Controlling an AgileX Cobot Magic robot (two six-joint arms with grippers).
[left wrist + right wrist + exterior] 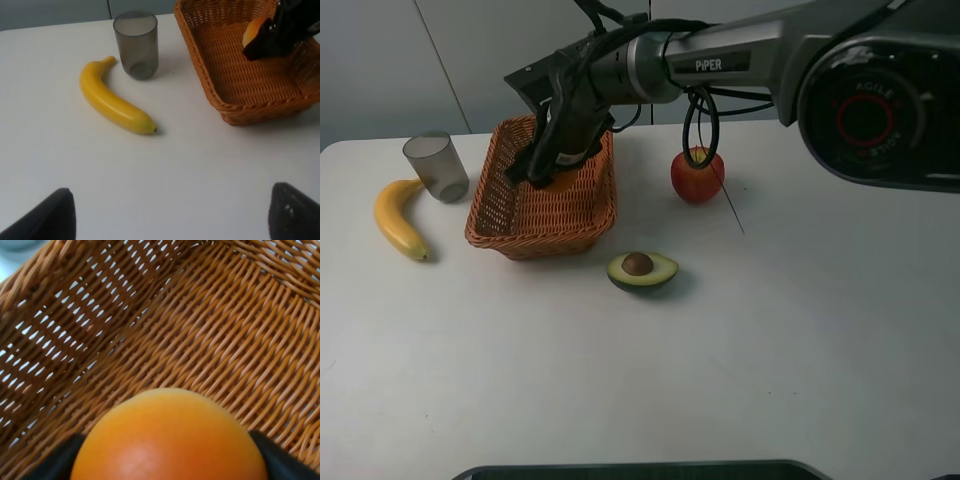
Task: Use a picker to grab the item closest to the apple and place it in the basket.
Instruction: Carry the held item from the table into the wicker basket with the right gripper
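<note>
My right gripper (pixel 557 165) reaches across into the woven basket (pixel 542 218) and is shut on an orange (pixel 567 181). The right wrist view shows the orange (pixel 170 440) between both dark fingers (pixel 56 464), just above the basket floor (pixel 200 330). The red apple (pixel 697 177) stands to the right of the basket. From the left wrist view, the orange (pixel 253 30) shows inside the basket (pixel 235 75), held by the black right gripper (pixel 285 27). My left gripper (pixel 170 220) is open over bare table, holding nothing.
A halved avocado (pixel 642 270) lies in front of the basket and apple. A banana (pixel 398 217) and a grey cup (pixel 436 167) sit left of the basket; in the left wrist view the banana (pixel 112 102) and cup (pixel 136 45) lie ahead of my left gripper.
</note>
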